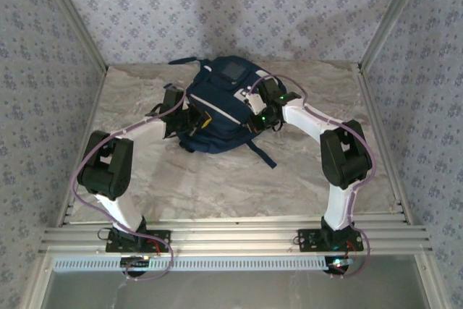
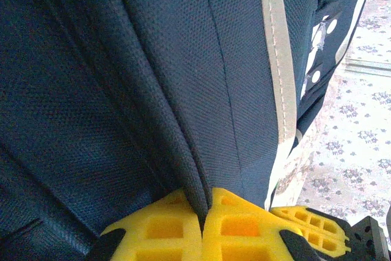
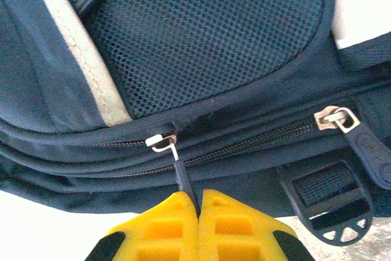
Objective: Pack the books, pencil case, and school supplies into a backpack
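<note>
While the backpack (image 1: pixel 221 110) lies mid-frame in the top view, the left gripper (image 2: pixel 202 218) pinches a fold of its navy fabric. The right gripper (image 3: pixel 199 209) clamps a zipper pull (image 3: pixel 181 178). Any print on the grey patch (image 1: pixel 233 70) is too small to read.

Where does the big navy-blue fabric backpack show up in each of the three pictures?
Top external: the navy-blue fabric backpack lies at the middle of the marble tabletop.
Left wrist: its cloth spans left to right, with a fold pinched in the left pincer at the bottom.
Right wrist: its zippered side crosses the picture, and the right pincer nips a dark zipper pull.
Shared landmark: the white trim stripe.
</note>
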Available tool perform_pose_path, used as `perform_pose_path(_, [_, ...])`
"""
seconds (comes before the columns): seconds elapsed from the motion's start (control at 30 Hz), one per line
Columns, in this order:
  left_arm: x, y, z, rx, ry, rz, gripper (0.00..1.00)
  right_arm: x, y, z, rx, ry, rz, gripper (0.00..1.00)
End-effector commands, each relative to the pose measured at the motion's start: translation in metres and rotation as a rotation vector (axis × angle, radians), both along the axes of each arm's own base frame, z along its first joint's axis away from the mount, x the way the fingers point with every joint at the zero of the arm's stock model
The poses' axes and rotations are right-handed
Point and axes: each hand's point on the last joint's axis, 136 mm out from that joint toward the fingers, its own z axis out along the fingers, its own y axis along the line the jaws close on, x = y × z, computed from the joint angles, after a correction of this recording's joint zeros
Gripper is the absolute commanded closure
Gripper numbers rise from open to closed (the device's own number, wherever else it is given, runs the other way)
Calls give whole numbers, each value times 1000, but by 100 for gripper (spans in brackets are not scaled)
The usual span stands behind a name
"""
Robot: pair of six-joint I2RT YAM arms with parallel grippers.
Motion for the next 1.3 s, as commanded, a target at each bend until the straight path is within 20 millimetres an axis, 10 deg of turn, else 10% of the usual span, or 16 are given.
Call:
perform_pose_path(0.0, [11, 10, 36, 7, -93, 14, 100, 38, -73, -2, -228, -95, -214, 100])
perform_pose_path(0.2, [11, 10, 40, 8, -99, 7, 100, 59, -93, -2, -262, -108, -258, 100])
perform_pose_path(0.47, [14, 5, 40, -6, -96, 1, 97, 47, -66, 30, -81, -115, -216, 96])
perform_pose_path(0.77, [9, 1, 52, 47, -139, -29, 44, 17, -111, 57, -91, -211, -413, 47])
perform_pose_path(1.0, [-3, 55, 72, 450, -242, -14, 26, 4, -203, 42, -202, -358, -707, 44])
perform_pose_path(1.27, [-22, 175, 91, 968, -264, 187, 0, -7, -261, 10, -255, -547, -837, 43])
